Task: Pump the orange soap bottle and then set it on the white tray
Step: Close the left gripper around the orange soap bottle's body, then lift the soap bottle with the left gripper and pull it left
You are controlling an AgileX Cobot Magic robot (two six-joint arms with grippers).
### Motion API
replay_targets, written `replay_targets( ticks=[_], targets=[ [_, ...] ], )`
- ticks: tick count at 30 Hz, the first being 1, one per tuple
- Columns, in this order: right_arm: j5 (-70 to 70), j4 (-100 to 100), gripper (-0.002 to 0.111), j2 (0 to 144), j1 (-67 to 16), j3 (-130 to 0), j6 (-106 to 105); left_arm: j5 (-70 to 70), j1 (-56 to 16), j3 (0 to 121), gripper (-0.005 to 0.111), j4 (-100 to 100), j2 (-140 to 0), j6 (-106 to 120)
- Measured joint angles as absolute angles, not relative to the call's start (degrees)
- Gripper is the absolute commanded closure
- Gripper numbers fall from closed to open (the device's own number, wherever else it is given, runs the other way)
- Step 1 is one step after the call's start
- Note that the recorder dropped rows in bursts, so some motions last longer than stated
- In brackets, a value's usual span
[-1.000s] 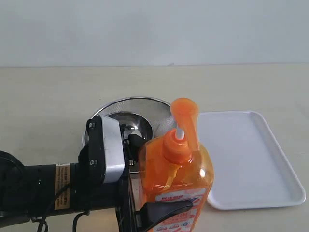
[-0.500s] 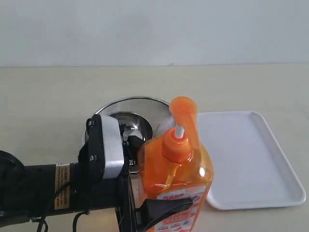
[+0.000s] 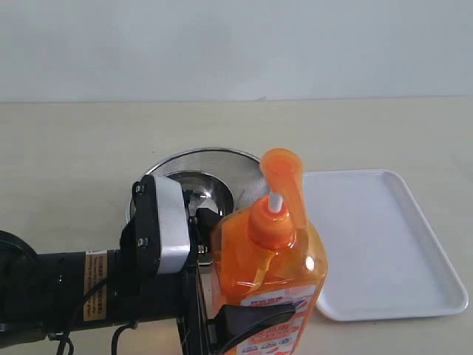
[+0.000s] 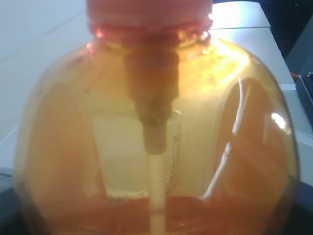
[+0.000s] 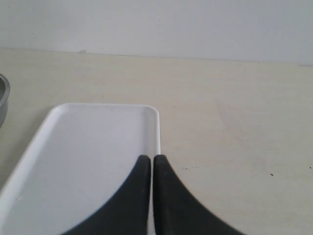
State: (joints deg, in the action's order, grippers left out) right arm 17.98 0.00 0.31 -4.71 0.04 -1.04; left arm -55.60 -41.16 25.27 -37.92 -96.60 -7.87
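**Exterior view:** The left fingers are clamping the lower body of the bottle. The bottle is standing upright on the camera side of the bowl, just left of the tray. Its base is out of frame, so contact with the counter cannot be told. The pump head is sitting raised. For placing, carry the bottle upright to the right, clear the rim, and seat it flat before releasing.

**Left wrist view:** The bottle is filling the frame.

**Right wrist view:** The right fingers are pressing together, holding nothing, clear of the tray. They are clear of the landing spot.
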Motion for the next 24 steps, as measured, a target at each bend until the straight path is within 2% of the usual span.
replay_targets(
  ticks=[14,24],
  targets=[
    [11.4,0.0,0.109,0.3,-4.7,0.0,-1.0,-54.8,-41.2,25.3,0.102,-33.8,-96.6,-8.1],
    [9.0,0.0,0.109,0.3,-4.7,0.0,-1.0,-50.3,-41.2,25.0,0.102,-36.3,-86.7,-14.1]
  ],
)
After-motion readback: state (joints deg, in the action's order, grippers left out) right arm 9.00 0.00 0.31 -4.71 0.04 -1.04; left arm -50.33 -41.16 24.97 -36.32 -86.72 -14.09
